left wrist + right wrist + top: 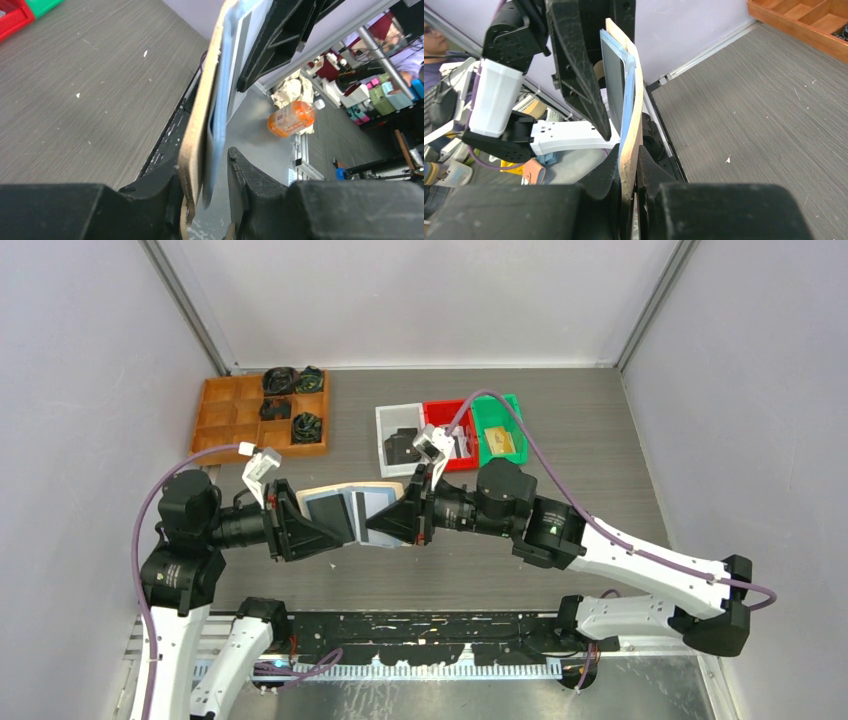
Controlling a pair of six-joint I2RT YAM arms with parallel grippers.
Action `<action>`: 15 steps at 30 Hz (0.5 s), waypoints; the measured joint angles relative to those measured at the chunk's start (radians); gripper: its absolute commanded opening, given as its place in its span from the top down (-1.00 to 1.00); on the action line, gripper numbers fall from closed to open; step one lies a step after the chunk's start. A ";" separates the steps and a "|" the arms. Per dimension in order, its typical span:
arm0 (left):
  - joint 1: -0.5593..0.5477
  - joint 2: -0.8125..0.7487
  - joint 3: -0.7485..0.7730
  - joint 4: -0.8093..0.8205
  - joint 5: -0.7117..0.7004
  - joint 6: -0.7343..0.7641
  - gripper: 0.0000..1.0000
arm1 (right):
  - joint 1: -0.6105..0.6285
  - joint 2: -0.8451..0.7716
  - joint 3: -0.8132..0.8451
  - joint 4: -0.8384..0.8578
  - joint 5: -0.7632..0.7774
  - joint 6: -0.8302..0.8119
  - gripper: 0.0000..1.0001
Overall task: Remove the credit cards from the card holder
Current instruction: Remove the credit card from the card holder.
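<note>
Both arms meet over the middle of the table [600, 470], and the card holder [350, 488] hangs opened out between them, lifted clear of the surface as far as I can see. The right pincer [628, 160] has its two fingers pressed tight on the tan edge of the holder at its 3 o'clock end, with no gap on either side. The left pincer [202, 172] straddles the 9 o'clock end; one finger lies against the tan back, but a sliver of daylight shows between the other finger and the pale blue pocket, so I cannot tell whether it truly grips. The credit cards [328, 512] sit in the blue pockets, their faces turned up toward the overhead camera, with a paler, dark-striped card beside a dark grey one. From the right wrist the holder stands on edge and bows slightly, a grey card flat against its blue lining. A wooden tray [215, 425] with dark items lies at 10 o'clock from the holder, and the white, red and green bins [440, 408] lie at about 1 o'clock.
</note>
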 measured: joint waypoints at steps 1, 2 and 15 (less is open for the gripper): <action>0.000 -0.001 -0.002 0.023 0.003 -0.029 0.34 | -0.001 -0.014 -0.017 0.014 -0.008 0.002 0.99; 0.000 -0.003 -0.007 0.050 0.005 -0.061 0.35 | -0.002 -0.029 -0.032 0.029 -0.015 0.005 0.99; 0.000 -0.008 -0.019 0.228 0.016 -0.285 0.86 | -0.005 -0.072 -0.150 0.184 -0.027 0.063 0.84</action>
